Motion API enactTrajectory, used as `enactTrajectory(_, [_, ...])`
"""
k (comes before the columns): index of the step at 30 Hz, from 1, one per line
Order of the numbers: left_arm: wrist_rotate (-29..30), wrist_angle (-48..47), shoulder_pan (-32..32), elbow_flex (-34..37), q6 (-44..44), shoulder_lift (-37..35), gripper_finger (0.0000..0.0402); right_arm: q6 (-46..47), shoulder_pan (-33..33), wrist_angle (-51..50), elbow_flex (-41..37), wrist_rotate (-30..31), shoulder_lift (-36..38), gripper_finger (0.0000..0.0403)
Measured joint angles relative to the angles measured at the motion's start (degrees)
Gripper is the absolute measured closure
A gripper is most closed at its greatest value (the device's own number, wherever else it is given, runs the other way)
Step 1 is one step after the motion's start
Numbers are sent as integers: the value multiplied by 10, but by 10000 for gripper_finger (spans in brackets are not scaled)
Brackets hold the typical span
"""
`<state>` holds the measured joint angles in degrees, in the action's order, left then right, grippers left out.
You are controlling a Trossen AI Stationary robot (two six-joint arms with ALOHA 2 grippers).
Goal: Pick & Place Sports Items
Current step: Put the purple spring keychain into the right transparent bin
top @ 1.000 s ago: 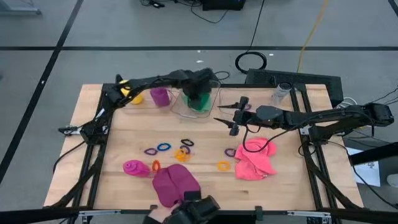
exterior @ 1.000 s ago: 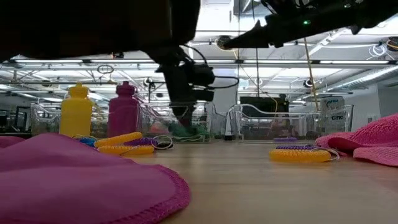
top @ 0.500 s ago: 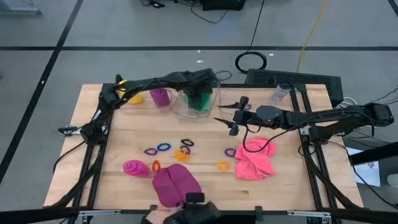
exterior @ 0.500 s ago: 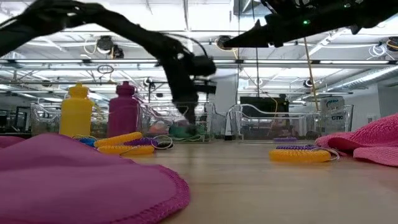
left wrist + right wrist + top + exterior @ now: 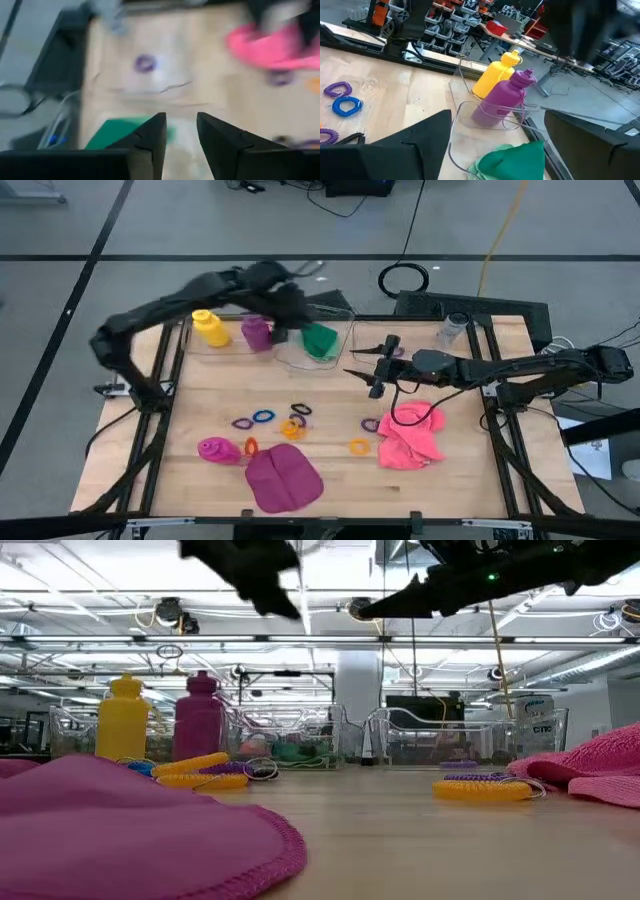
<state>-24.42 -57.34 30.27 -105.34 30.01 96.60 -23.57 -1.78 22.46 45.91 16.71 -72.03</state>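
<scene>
The left gripper (image 5: 283,308) hangs high above the far bins, its fingers (image 5: 150,137) slightly parted and holding nothing, while the green cloth (image 5: 320,340) lies inside the middle clear bin (image 5: 345,330). The yellow bottle (image 5: 210,328) and purple bottle (image 5: 257,333) stand in the bin beside it. The right gripper (image 5: 377,370) hovers over mid-table near the bins, wide open and empty, just beyond the pink cloth (image 5: 408,435). Rings (image 5: 263,417) lie scattered on the bare wood, with a magenta cloth (image 5: 284,477) and magenta bottle (image 5: 216,450) near the front edge. With the green cloth apparently dropped off, the sensible next step is a fresh pick: come down squarely over one item, open wide enough to straddle it, pinch a cloth at a raised fold, and keep clear of the other arm
</scene>
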Motion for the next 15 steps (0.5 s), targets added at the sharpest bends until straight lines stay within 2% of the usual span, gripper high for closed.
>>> enactTrajectory(3, [-81, 4, -2, 27, 7, -49, 309, 2, 0, 0, 0, 0, 0, 156])
enactTrajectory(5, [-124, 38, -8, 77, 17, -85, 309, 3, 0, 0, 0, -2, 0, 156])
enactTrajectory(7, [-144, 100, -19, 147, 17, -127, 309, 3, 0, 0, 0, -2, 0, 156])
enactTrajectory(9, [-138, 176, -34, 227, -8, -169, 309, 3, 0, 0, 0, -2, 0, 156])
enactTrajectory(15, [-42, 392, -99, 435, -101, -277, 309, 3, 0, 0, 0, -3, 0, 156])
